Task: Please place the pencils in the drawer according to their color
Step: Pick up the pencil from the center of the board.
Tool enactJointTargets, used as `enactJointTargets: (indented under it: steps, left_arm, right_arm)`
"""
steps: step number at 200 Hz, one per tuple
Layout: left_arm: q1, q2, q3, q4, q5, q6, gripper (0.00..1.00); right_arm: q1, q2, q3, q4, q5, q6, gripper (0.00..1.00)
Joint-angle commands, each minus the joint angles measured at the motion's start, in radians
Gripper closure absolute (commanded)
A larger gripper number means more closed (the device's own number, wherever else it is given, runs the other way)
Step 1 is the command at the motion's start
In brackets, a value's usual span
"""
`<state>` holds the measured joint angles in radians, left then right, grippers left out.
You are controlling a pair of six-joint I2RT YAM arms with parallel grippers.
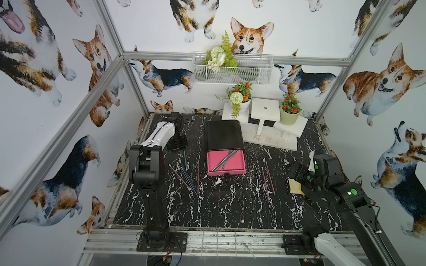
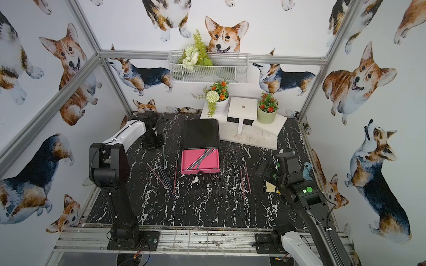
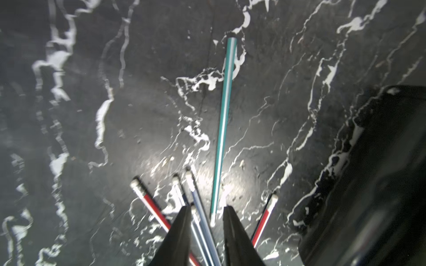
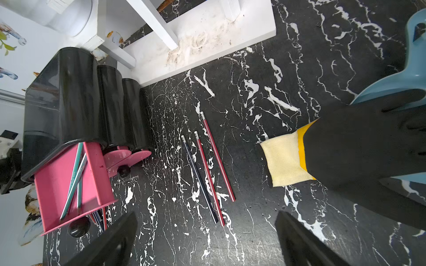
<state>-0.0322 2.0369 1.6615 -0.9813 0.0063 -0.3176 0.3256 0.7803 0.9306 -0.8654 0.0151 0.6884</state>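
The job looked roughly a quarter done. The black plastic drawer cabinet [image 1: 223, 134] stood toward the back middle of the black marbled desk [image 1: 228, 209], its top pink drawer [image 1: 237, 167] pulled out with a few green pencils [image 4: 76, 175] lying slantwise inside. The two lower pink drawers seemed shut, so no red or blue had been sorted yet.

Between the cabinet and the desk's left edge lay a loose fan: one green pencil [image 3: 222, 129], two red pencils [image 3: 149, 202] and about three blue pencils [image 3: 198, 202]. The left end effector [image 3: 206, 208] hovered over their eraser ends, jaws parted a little and holding nothing that could be seen.

Toward the right edge lay a dark blue pencil [image 4: 199, 179] beside two more red ones [image 4: 217, 156], nearly parallel. The right end effector [image 4: 206, 214] hung above them, spread wide and empty.

Left to do, by my reckoning: the last green, then both other colours.
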Motion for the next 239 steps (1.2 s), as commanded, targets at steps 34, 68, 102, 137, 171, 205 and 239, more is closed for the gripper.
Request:
enactJointTargets:
  steps: [34,68,102,137,171,205,239]
  left_arm:
    - [-0.017,0.110,0.045,-0.017,0.020,0.022,0.69]
    - [-0.023,0.157,0.069,-0.032,0.004,0.031,0.67]
    - [-0.022,0.200,0.082,-0.054,-0.016,0.040,0.69]
    - [-0.023,0.243,0.094,-0.070,-0.024,0.046,0.82]
    - [-0.023,0.270,0.101,-0.056,-0.010,0.050,1.00]
    - [-0.023,0.244,0.107,-0.049,-0.023,0.073,1.00]
    - [-0.023,0.140,0.105,-0.049,-0.055,0.131,1.00]
  right_arm:
    - [0.001,-0.001,0.002,0.031,0.015,0.007,0.00]
    - [0.000,0.001,0.000,0.035,0.015,0.008,0.00]
    - [0.000,-0.001,-0.002,0.036,0.021,0.009,0.00]
    - [0.000,-0.004,-0.001,0.035,0.031,0.009,0.00]
    - [-0.001,-0.010,0.003,0.034,0.035,0.012,0.00]
    - [-0.001,-0.019,0.010,0.021,0.045,0.011,0.00]
    - [-0.001,-0.027,0.006,0.017,0.047,0.012,0.00]
